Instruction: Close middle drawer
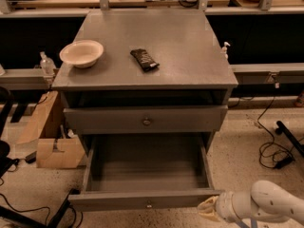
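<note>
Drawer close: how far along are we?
Done: nothing yet; the middle drawer stands pulled far out, its box open. In hand: the gripper sits low at the right end of the drawer's front panel; contact unclear. Left: push the panel in until it lines up under the cabinet.

I read the middle drawer (118, 201) as pulled out, front panel toward me. The gripper (207, 208) sits at the panel's right end, just beside the corner; contact cannot be confirmed. Right of the drawer, the floor gives passage as far as the cables (273, 156), well apart. Left of the drawer, a cardboard box (52, 151) stands near its side wall, and a black bar (57, 213) crosses the floor at its left front corner. Above the drawer's rear, the upper drawer front (145, 120) limits entry.
</note>
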Controlling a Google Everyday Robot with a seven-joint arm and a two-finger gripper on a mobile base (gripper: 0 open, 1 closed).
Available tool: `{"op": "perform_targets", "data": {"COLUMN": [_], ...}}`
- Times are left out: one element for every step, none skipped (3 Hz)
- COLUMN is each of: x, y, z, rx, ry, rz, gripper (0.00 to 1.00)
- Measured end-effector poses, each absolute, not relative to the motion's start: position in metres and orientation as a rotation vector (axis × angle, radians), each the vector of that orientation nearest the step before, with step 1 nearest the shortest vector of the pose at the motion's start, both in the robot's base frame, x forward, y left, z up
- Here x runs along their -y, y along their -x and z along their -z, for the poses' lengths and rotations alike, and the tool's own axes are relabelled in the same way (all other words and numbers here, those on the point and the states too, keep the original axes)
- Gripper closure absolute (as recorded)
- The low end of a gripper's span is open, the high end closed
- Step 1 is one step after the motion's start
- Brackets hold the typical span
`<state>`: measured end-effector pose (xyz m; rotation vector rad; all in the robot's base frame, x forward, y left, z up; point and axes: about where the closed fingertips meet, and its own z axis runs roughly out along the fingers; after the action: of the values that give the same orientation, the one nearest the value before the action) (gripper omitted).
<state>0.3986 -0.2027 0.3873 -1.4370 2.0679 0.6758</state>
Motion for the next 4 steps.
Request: {"op": "perform_targets", "data": {"x": [0.192,0.192,0.173,0.174], "y": [-0.424,-0.424,-0.463,-0.461], "z": [-0.372,-0.372,-0.361,-0.361], "rx": [-2.061,-2.061,-2.048,-2.048], "ry": [1.456,1.456,1.49,1.49], "rz": [-0.663,-0.663,-0.635,-0.635], "gripper": [1.0,1.0,1.0,1.0]}}
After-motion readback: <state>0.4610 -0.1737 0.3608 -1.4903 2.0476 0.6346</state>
